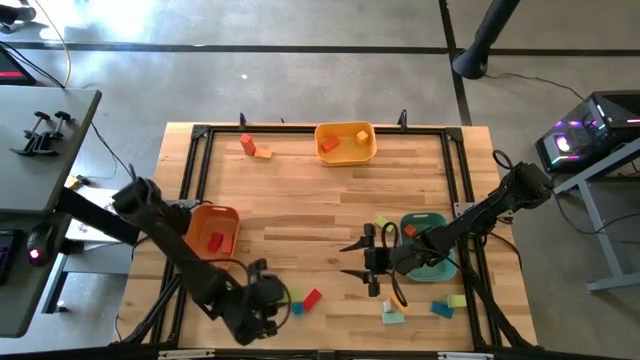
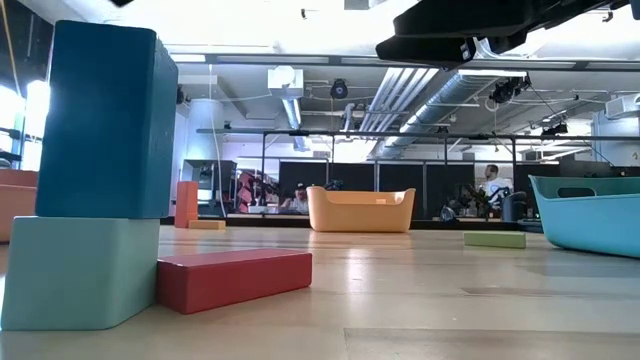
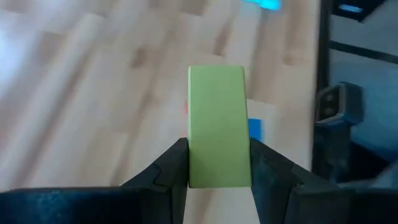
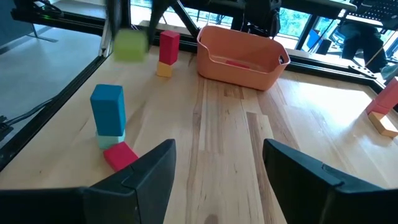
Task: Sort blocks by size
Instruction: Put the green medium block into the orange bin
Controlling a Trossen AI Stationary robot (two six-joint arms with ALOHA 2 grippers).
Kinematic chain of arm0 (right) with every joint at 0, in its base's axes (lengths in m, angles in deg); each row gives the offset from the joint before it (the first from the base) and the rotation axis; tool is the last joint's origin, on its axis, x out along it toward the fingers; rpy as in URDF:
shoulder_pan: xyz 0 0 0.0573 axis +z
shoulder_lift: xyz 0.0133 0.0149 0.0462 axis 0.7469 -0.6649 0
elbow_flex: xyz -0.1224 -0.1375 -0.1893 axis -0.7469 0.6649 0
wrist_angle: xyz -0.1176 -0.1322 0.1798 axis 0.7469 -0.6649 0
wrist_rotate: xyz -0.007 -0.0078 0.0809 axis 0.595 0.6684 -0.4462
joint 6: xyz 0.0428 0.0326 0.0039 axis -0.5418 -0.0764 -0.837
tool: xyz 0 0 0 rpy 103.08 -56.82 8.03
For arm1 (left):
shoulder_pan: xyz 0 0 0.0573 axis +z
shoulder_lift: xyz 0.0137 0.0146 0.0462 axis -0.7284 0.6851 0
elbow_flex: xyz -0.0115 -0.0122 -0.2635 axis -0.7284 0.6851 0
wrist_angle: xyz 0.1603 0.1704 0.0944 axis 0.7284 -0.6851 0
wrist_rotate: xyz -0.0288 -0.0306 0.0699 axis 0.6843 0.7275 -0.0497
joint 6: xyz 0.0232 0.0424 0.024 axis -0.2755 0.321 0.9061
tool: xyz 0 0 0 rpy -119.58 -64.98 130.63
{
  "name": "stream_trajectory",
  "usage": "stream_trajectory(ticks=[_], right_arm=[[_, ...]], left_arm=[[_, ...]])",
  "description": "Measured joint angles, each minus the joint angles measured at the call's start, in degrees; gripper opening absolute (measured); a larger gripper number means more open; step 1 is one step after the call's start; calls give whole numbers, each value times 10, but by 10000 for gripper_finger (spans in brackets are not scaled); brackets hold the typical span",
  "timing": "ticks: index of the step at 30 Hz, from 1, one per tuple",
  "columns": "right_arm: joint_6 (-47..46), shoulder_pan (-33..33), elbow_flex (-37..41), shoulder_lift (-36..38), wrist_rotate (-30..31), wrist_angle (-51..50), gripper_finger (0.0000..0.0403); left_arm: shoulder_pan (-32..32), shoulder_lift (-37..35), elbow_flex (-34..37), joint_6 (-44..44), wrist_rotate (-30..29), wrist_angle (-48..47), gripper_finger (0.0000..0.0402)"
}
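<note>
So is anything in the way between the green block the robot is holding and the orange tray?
Nothing visible. The left gripper holds the green block near the table's front edge. The orange tray sits just behind it, beside that arm, with bare wood between. The right gripper waits open farther right.

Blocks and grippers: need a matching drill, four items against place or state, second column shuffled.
Items
1. green rectangular wooden block
2. blue upright wooden block
3. red flat wooden block
4. right gripper

Place or state
A. lying flat on the table beside the pale teal wooden block
B. open, nothing between its fingers
C. clamped between the fingers of the left gripper
D. standing on top of the pale teal wooden block

Pairs: 1-C, 2-D, 3-A, 4-B
</note>
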Motion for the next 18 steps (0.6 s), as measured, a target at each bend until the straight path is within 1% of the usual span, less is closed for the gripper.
stream_trajectory(ticks=[3, 6, 9, 11, 12, 14, 18], right_arm=[[0, 0, 0, 0, 0, 0, 239], [0, 0, 0, 0, 0, 0, 239], [0, 0, 0, 0, 0, 0, 239], [0, 0, 0, 0, 0, 0, 239], [0, 0, 0, 0, 0, 0, 239], [1, 0, 0, 0, 0, 0, 239], [1, 0, 0, 0, 0, -2, 239]], left_arm=[[-7, -27, 0, -48, -39, -87, 118], [-7, -54, 0, -153, -58, -213, 118], [1, -64, 0, -266, -37, -355, 118], [8, -65, 7, -329, -7, -428, 118], [12, -67, 17, -348, 14, -450, 118], [21, -77, 54, -364, 58, -454, 118], [36, -115, 156, -379, 127, -405, 118]])
